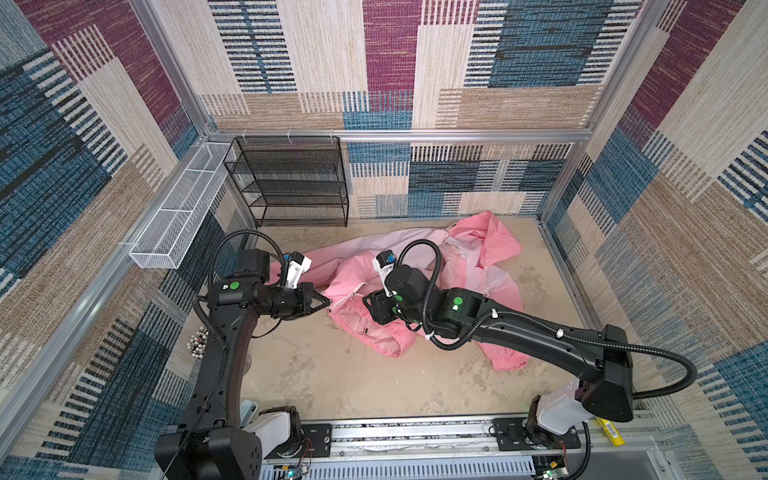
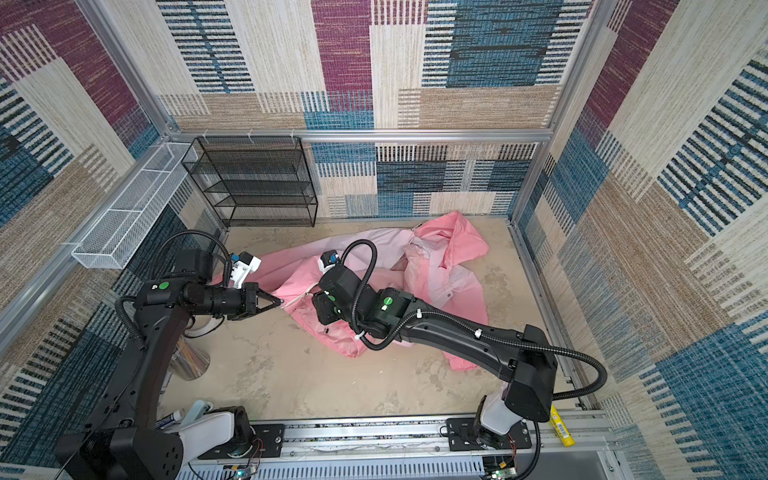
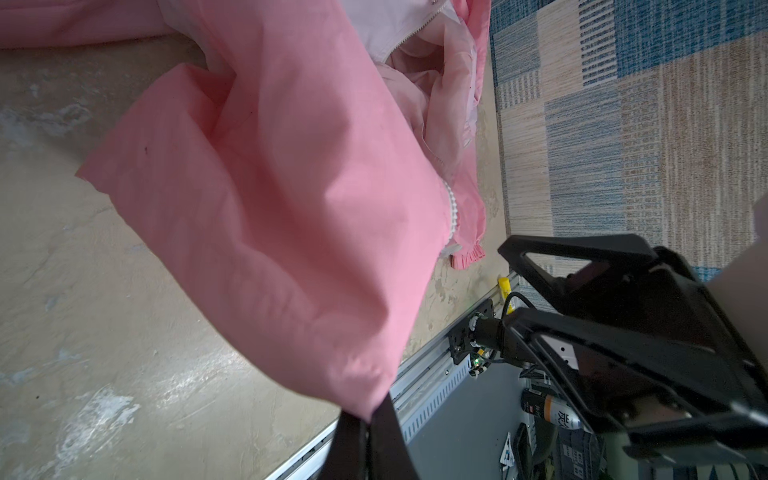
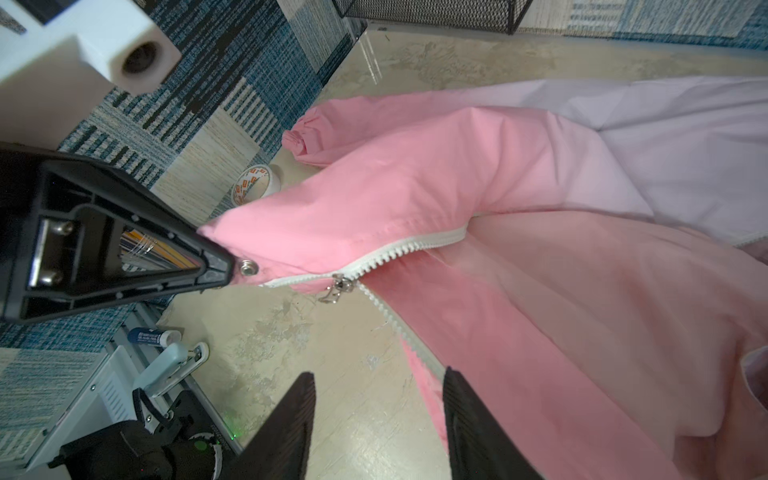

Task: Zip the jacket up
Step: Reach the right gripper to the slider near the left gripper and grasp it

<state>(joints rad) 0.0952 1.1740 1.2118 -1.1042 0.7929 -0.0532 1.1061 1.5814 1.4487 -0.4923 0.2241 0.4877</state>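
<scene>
The sandy table point(image 1: 332, 382) carries the jacket point(image 1: 496, 243), and it's sprawled across the far side with its hood toward the back right corner. The left gripper point(image 2: 279, 302) is clamped tight on the bottom front corner, holding it up. The right gripper point(image 4: 378, 374) hovers with fingers parted and grips nothing, one finger just beside the white zipper point(image 4: 409, 245). The two rows of teeth split apart past the dangling pull point(image 4: 336, 289). A metal snap point(image 4: 248, 267) sits right at the left gripper's tips.

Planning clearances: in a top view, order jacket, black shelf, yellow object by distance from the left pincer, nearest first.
1. jacket, clamped in left pincer
2. black shelf, at back wall
3. yellow object, front right edge
</scene>
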